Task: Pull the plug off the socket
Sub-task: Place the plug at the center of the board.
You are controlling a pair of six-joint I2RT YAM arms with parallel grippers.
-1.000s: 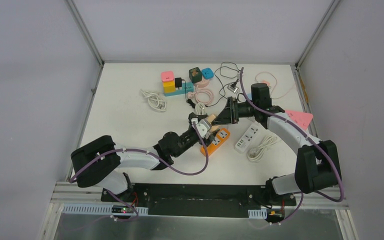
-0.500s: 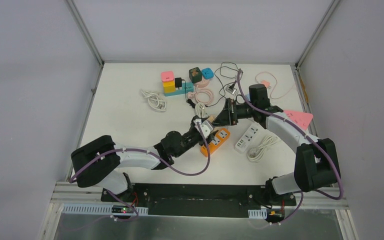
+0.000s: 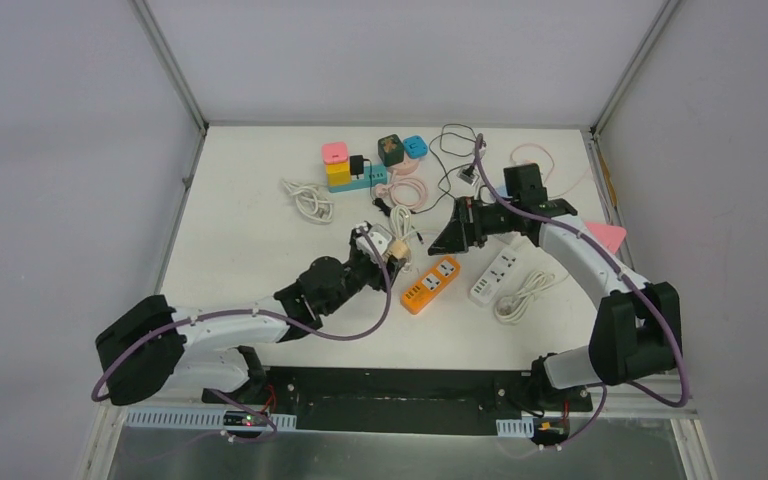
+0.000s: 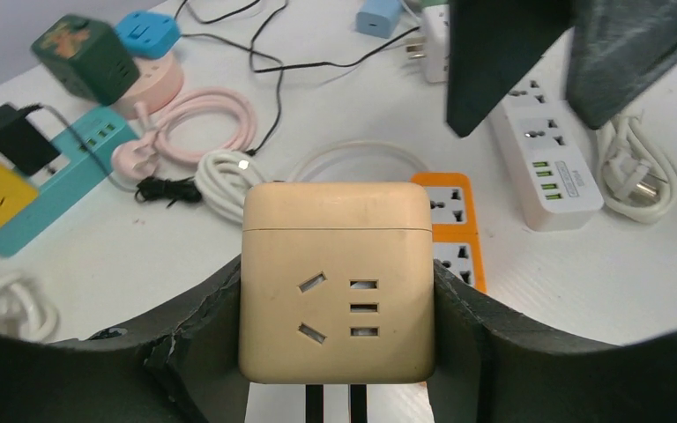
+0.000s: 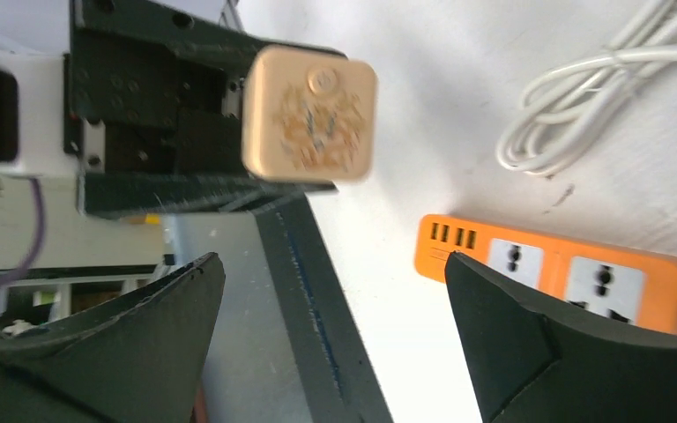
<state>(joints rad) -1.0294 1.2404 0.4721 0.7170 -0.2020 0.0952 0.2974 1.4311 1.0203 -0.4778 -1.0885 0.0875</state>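
Note:
The plug, a beige cube (image 4: 336, 282), sits squeezed between the black fingers (image 4: 216, 322) of my left gripper (image 4: 336, 295). In the top view the cube (image 3: 397, 251) is lifted clear and up-left of the orange power strip (image 3: 430, 284), the socket, which lies flat on the table. My right gripper (image 3: 447, 238) hovers well above the strip's far end, jaws spread wide and holding nothing. From the right wrist view (image 5: 331, 291) I see the cube (image 5: 310, 115) ahead and the orange strip (image 5: 564, 269) beside the right finger.
A white power strip (image 3: 493, 272) and its coiled cable (image 3: 525, 292) lie right of the orange one. At the back are a teal strip with coloured cubes (image 3: 345, 172), a pink cable coil (image 3: 407, 190), a white cable (image 3: 310, 200) and black wires (image 3: 450, 150).
My left gripper has carried the beige cube left and away from the orange strip. My right gripper has opened wide and hardly moved.

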